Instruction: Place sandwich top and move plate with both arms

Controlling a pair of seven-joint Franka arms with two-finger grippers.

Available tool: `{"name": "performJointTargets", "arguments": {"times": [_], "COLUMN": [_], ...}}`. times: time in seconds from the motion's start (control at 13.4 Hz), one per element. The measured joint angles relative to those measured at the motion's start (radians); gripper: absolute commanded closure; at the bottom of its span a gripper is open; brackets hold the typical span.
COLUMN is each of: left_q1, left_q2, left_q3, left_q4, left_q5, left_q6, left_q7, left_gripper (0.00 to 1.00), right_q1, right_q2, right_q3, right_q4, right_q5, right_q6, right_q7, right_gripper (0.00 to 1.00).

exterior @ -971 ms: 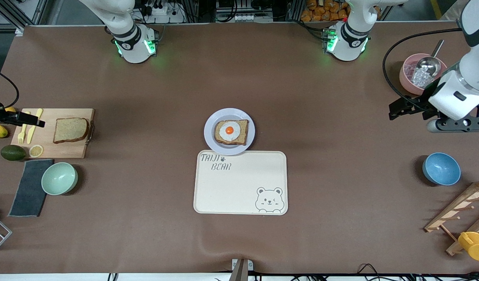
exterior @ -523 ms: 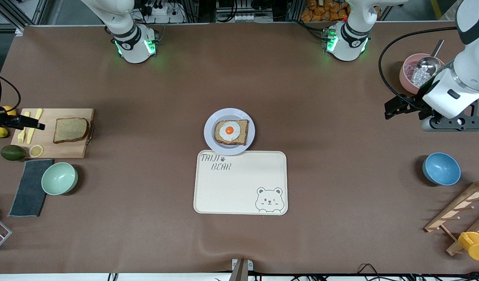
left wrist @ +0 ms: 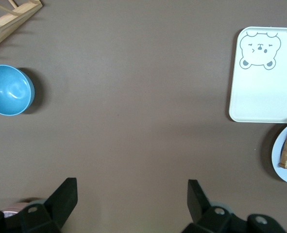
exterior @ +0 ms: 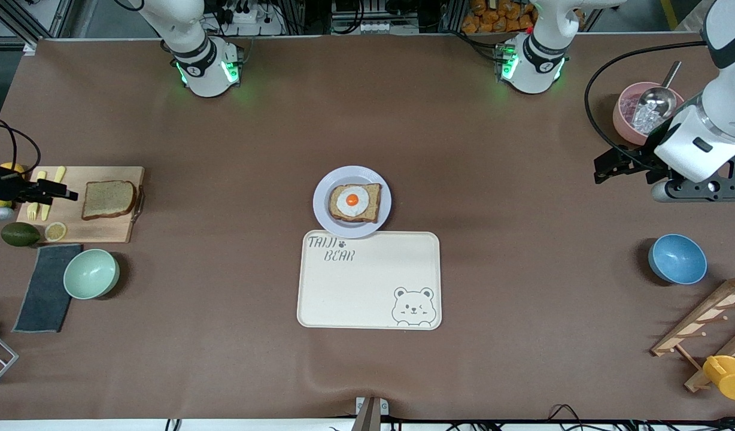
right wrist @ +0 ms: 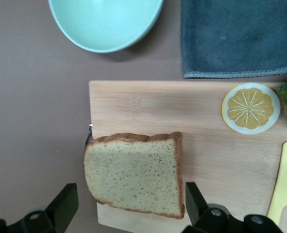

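Bread first: the sandwich top [exterior: 108, 199], a plain light brown wholemeal slice with darker crust, lies flat on the pale wooden cutting board [exterior: 104, 230] at the right arm's end of the table. The right gripper [exterior: 65, 194] hangs over that board beside the slice, fingers spread wide, nothing between them. At mid-table sits the small round lavender-white plate [exterior: 321, 200], bearing a bread slice topped with a fried egg [exterior: 352, 202]; its rim touches the cream rectangular bear-printed tray [exterior: 367, 287], which lies nearer the camera. The left gripper [exterior: 607, 169] waits over bare brown tabletop near the pink bowl [exterior: 622, 117], its fingers wide apart and empty.
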Motion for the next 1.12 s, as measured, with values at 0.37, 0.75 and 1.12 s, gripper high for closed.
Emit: {"name": "performJointTargets", "arguments": {"times": [0.37, 0.75, 1.12], "left_q1": [0.0, 0.0, 0.0], "left_q2": [0.0, 0.0, 0.001], "left_q3": [0.0, 0.0, 0.0], "left_q4": [0.0, 0.0, 0.0], "left_q5": [0.0, 0.0, 0.0], "left_q6": [0.0, -0.003, -0.011], "left_q7": [0.0, 0.0, 0.0], "left_gripper": [0.0, 0.0, 0.0], "right_q1": [-0.026, -0.043, -0.043], "right_q2": [0.056, 0.095, 0.106], "right_q3": [0.0, 0.001, 0.001], "right_q4": [0.0, -0.004, -0.01], "right_q5": [0.045, 0.056, 0.057], "right_q6": [0.048, 0.086, 0.102], "right_q7": [-0.085, -0.109, -0.131], "right_gripper": [0.27, 0.28, 0.37]}}
